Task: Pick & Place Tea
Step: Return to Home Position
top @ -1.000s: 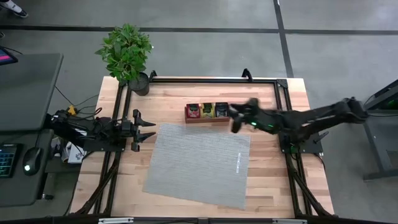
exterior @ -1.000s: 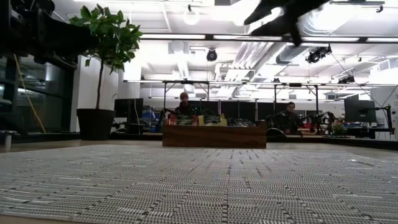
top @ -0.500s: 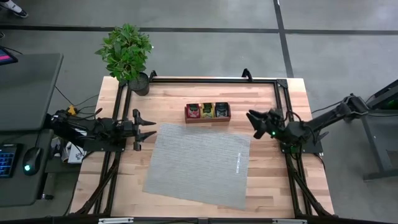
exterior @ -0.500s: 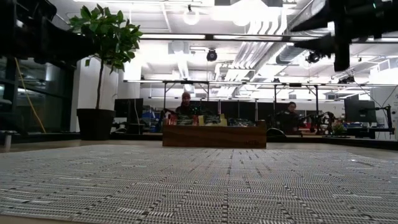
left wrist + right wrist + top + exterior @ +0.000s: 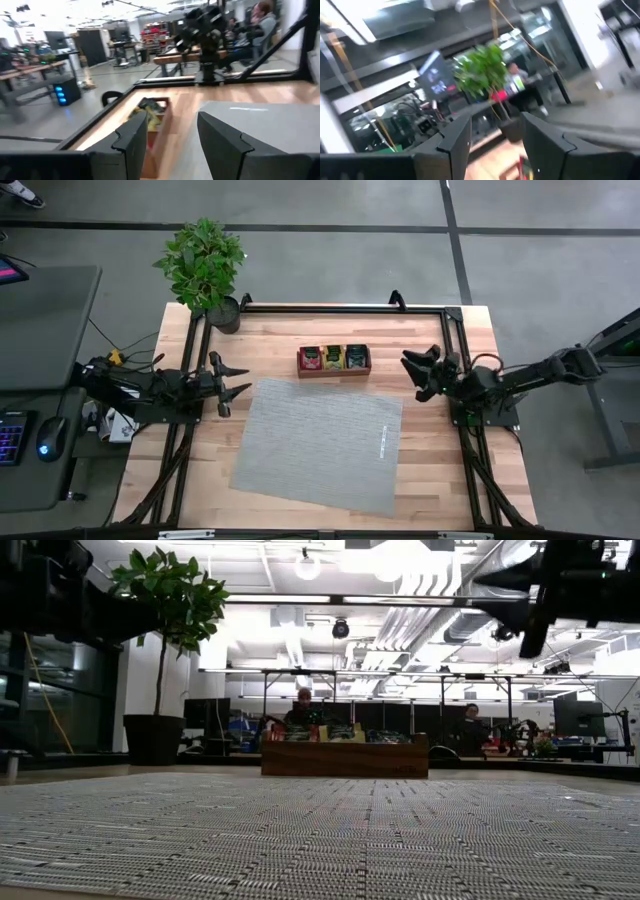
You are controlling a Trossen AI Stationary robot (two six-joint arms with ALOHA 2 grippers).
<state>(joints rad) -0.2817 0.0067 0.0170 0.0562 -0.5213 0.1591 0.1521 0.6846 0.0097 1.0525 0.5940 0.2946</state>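
Note:
The tea sachets (image 5: 334, 357) stand in the three compartments of a brown wooden tray (image 5: 334, 372) on the far middle of the table: red, yellow and dark wrappers. The low view shows their tops (image 5: 340, 730) above the tray (image 5: 345, 758). My right gripper (image 5: 411, 375) hovers open, right of the tray and above the table, and holds nothing. It also shows high up in the low view (image 5: 530, 600). My left gripper (image 5: 238, 380) waits open at the table's left side, beside the mat's far left corner. In its wrist view (image 5: 172, 117) the tray (image 5: 152, 125) lies ahead.
A grey woven mat (image 5: 320, 442) covers the table's middle, slightly skewed. A potted plant (image 5: 205, 265) stands at the far left corner. A black frame (image 5: 330, 309) runs around the table's edges. People sit in the room behind (image 5: 300, 705).
My right gripper has drawn back from just right of the tray toward the table's right edge, its arm folding in. The tray and sachets have stayed where they were.

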